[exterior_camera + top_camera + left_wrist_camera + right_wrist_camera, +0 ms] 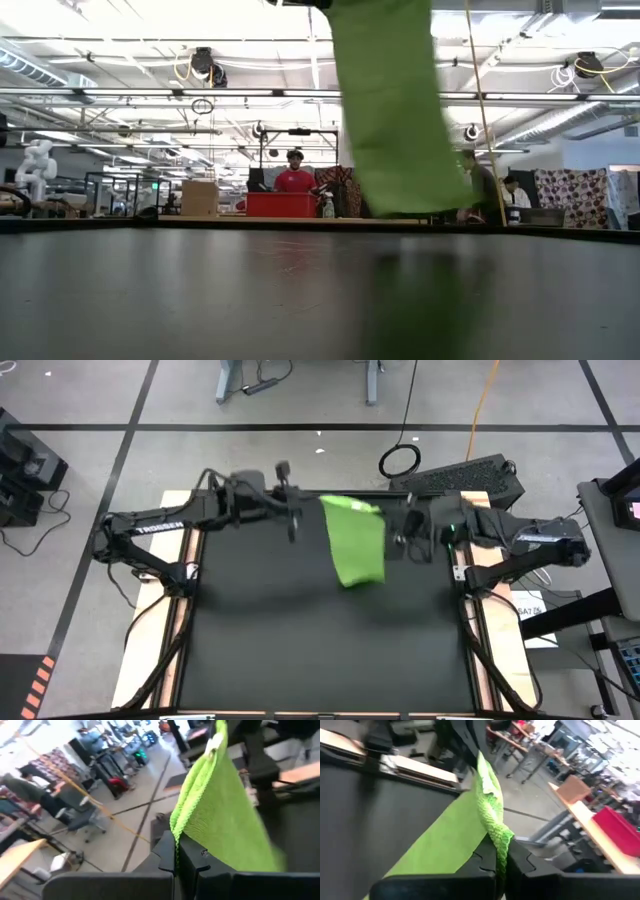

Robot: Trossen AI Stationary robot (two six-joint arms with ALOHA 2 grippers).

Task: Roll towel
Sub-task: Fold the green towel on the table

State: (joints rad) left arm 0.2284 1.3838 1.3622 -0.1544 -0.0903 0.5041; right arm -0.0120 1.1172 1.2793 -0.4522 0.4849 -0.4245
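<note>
Seeing my towel point(357, 543) hanging lengthwise above the tabletop point(300, 630), left end effector point(176, 854) clamped on one top corner, right end effector point(501, 856) clamped on the other

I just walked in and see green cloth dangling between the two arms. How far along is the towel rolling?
Early, by the look of it. Done: both arms have picked up the towel; the left gripper and right gripper each pinch an edge with shut jaws. In hand: the towel hangs flat above the black table, its lower edge clear of the surface in the low view. Left: laying it down and rolling it; no roll shows.
</note>
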